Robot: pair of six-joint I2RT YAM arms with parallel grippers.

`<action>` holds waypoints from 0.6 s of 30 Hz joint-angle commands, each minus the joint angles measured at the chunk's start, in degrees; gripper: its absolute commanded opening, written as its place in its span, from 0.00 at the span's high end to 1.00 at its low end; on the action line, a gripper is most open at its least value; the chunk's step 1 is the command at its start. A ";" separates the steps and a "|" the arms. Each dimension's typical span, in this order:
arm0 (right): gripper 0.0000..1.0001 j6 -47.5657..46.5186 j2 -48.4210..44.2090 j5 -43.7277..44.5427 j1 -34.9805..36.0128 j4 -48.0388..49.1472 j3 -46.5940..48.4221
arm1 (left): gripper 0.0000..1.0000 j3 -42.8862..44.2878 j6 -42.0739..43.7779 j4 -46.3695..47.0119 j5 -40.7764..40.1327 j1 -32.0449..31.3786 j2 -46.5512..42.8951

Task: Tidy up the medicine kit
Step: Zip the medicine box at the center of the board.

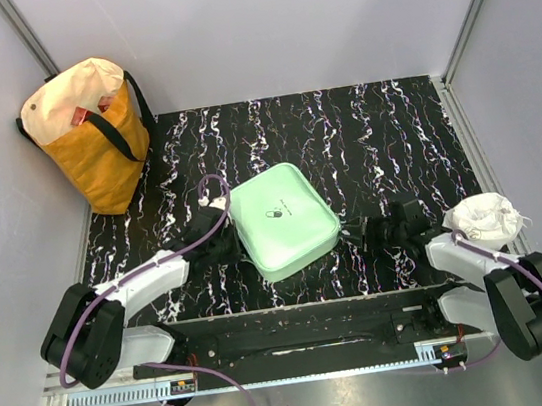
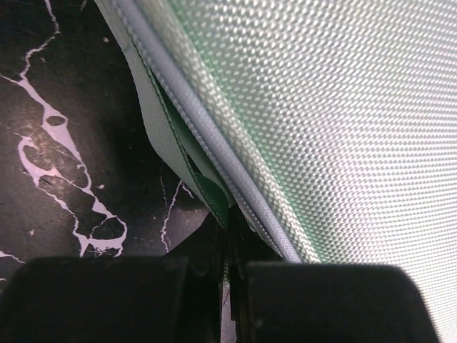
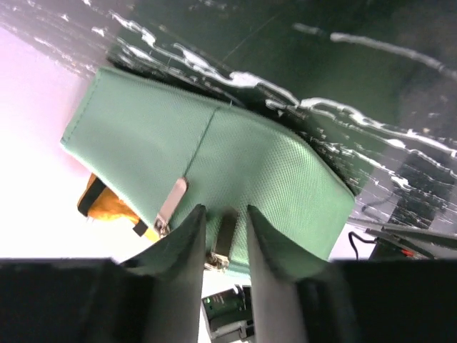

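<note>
The medicine kit [image 1: 283,219], a mint-green rounded-square zip case with a small pill logo, lies closed in the middle of the black marbled mat. My left gripper [image 1: 226,240] is at its left edge. In the left wrist view the left gripper [image 2: 227,275] is shut, with a thin green flap [image 2: 214,196] of the case's seam running down between the fingers. My right gripper [image 1: 349,235] is at the case's right edge. In the right wrist view it [image 3: 225,211] stands open astride a metal zip pull [image 3: 224,236], a small gap on each side. A second zip pull [image 3: 171,204] hangs to the left.
A yellow-and-cream tote bag [image 1: 89,128] stands in the back left corner. A crumpled white wad [image 1: 490,216] rests by the right arm. Grey walls close in the mat on three sides, and the arms' base rail [image 1: 290,337] runs along the near edge.
</note>
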 commanded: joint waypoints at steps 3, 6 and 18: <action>0.99 5.47 -5.29 1.02 0.27 -0.94 3.20 | 1.00 0.95 0.99 1.19 -1.36 0.47 0.71; 1.00 5.03 -4.41 1.03 0.27 1.41 2.77 | 1.00 0.95 1.25 1.72 -0.83 0.47 1.06; 1.00 -8.66 -0.10 20.43 0.27 12.24 7.41 | 1.00 3.41 9.69 -6.00 -2.68 -5.67 2.64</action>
